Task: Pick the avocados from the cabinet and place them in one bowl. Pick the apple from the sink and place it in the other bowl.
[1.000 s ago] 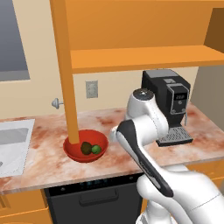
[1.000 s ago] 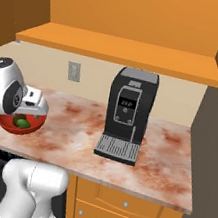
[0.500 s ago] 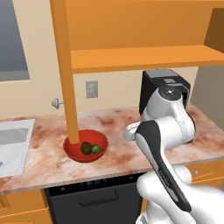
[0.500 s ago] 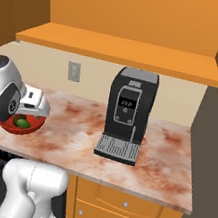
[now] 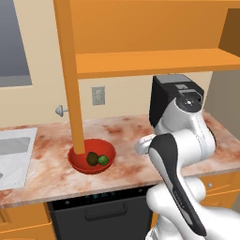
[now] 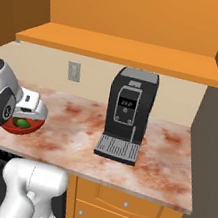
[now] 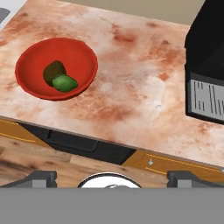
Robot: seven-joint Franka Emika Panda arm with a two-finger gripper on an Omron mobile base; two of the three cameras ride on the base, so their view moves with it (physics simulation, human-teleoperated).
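Observation:
The red bowl [image 5: 107, 148] [image 7: 31, 65] stands on the counter at the foot of the cabinet's orange door panel [image 5: 69, 70]. Both avocados lie in it side by side, the olive-brown one [image 5: 92, 158] [image 7: 54, 71] touching the green one [image 5: 103, 160] [image 7: 64, 83]. In the right base view my arm hides most of the bowl [image 6: 12, 129], and the green avocado [image 6: 22, 123] peeks out. My gripper [image 7: 112, 178] is open and empty, held high above the counter's front edge, apart from the bowl. The sink [image 5: 14, 152] lies at the left. The apple and the cream bowl are out of view.
A black coffee machine [image 5: 169, 96] [image 6: 128, 114] [image 7: 205, 78] stands on the marble counter [image 6: 164, 151] right of the bowl. The cabinet shelf [image 5: 150, 61] runs overhead. A dark dishwasher front [image 5: 103, 211] sits under the counter edge.
My arm has swung to the right and its upper joint now stands in front of the coffee machine. The bowl and avocados have not moved.

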